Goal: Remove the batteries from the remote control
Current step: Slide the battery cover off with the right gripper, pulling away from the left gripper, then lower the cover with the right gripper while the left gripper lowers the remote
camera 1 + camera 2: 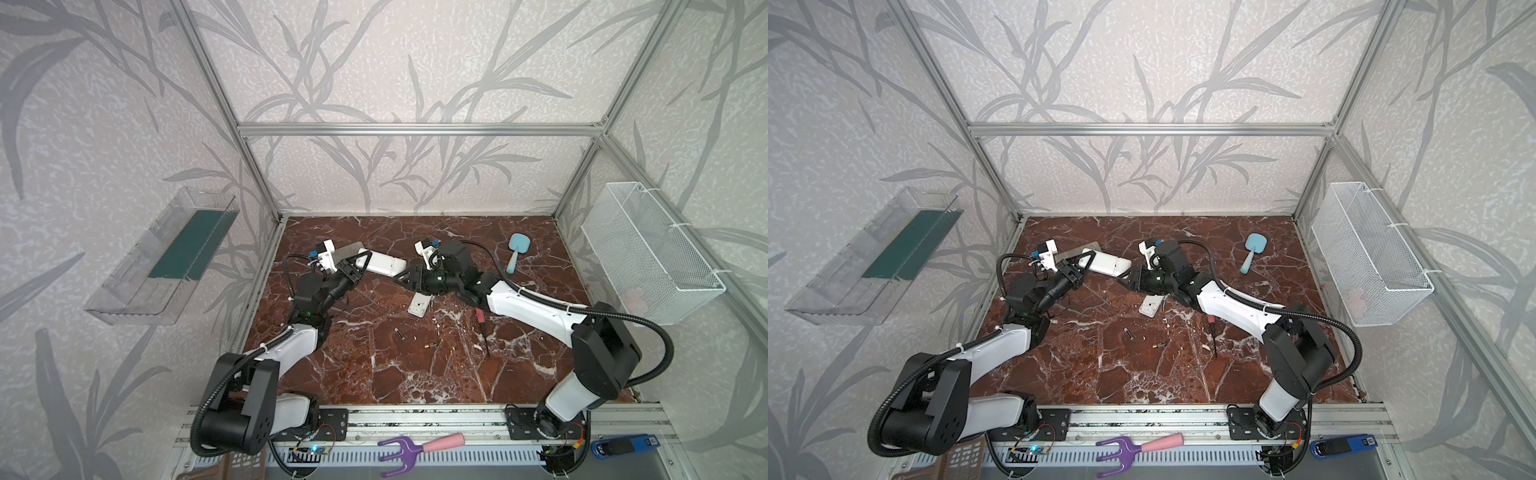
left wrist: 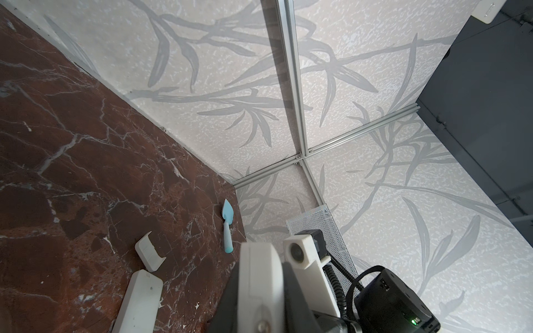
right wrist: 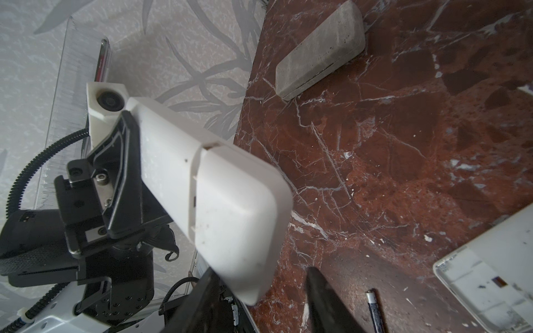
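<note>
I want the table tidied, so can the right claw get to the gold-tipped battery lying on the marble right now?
Probably yes: the battery lies in the open, apart from the screwdriver, and the right claw is open and looks empty.

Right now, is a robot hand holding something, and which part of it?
The left hand pinches the white remote near one end. The right hand is open beside its free end, holding nothing.

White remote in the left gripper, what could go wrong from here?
The left gripper clamps the white remote by one end only, above the table, so it could twist or slip. The batteries lie loose on the table; a low sweep could knock them away.
</note>
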Motion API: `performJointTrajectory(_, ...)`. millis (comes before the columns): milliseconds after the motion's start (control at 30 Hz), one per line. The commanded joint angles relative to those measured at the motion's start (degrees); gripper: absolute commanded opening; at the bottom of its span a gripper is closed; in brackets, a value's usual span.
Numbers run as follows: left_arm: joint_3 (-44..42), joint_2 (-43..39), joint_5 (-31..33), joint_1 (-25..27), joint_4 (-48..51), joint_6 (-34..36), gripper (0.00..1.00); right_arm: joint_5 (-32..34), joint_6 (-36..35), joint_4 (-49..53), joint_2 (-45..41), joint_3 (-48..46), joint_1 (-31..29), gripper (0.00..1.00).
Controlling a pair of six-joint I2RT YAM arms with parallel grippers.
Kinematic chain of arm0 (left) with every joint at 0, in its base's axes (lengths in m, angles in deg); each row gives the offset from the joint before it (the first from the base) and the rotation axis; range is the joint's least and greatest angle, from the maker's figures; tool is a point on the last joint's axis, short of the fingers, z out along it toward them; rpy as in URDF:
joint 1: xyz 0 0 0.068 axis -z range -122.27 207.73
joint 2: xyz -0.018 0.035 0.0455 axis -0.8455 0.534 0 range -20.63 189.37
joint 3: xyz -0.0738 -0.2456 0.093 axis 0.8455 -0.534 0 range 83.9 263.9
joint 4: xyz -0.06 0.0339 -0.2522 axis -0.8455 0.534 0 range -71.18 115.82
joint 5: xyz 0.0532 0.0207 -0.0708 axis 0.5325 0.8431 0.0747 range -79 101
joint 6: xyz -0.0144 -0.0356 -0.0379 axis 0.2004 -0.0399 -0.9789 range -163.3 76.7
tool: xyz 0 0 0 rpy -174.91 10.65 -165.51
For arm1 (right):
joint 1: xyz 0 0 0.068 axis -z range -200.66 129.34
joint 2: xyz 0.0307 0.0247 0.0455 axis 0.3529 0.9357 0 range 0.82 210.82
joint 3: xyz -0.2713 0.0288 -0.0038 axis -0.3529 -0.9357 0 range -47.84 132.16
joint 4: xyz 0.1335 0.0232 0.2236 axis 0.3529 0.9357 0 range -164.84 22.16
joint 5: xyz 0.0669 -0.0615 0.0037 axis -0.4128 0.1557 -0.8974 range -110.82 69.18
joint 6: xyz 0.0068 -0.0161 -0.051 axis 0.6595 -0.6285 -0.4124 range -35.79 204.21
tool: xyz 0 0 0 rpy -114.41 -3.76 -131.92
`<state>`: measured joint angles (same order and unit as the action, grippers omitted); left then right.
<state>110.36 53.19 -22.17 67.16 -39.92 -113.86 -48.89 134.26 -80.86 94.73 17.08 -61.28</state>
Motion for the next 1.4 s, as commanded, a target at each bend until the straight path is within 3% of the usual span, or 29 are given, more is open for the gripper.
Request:
performJointTrajectory(0, 0.5, -1.1, -1.4, 0.3, -2.8, -0.3, 0.0, 0.3, 1.1, -1.7, -2.0, 1.4, 0.1, 0.5)
performJointTrajectory(400, 0.6, -1.2, -1.8, 0.3, -2.3, -0.3, 0.0, -0.4, 4.2, -4.2, 0.2, 3.9, 1.7, 0.5)
performJointTrajectory(767, 0.7, -1.0, -1.7, 0.2, -1.5, 0.6, 0.0, 0.5, 2.0, 1.3, -0.4, 4.5, 2.0, 0.2)
performJointTrajectory(1033, 1.3, 0.7, -1.8, 0.2, -3.1, -0.1, 0.0, 0.7, 0.7, 2.7, -1.0, 3.9, 2.2, 0.16)
performJointTrajectory(1367, 1.1, 1.2, -1.7, 0.2, -3.4, -0.4, 0.0, -2.5, 5.4, -5.7, 1.9, 2.4, 2.8, 0.11)
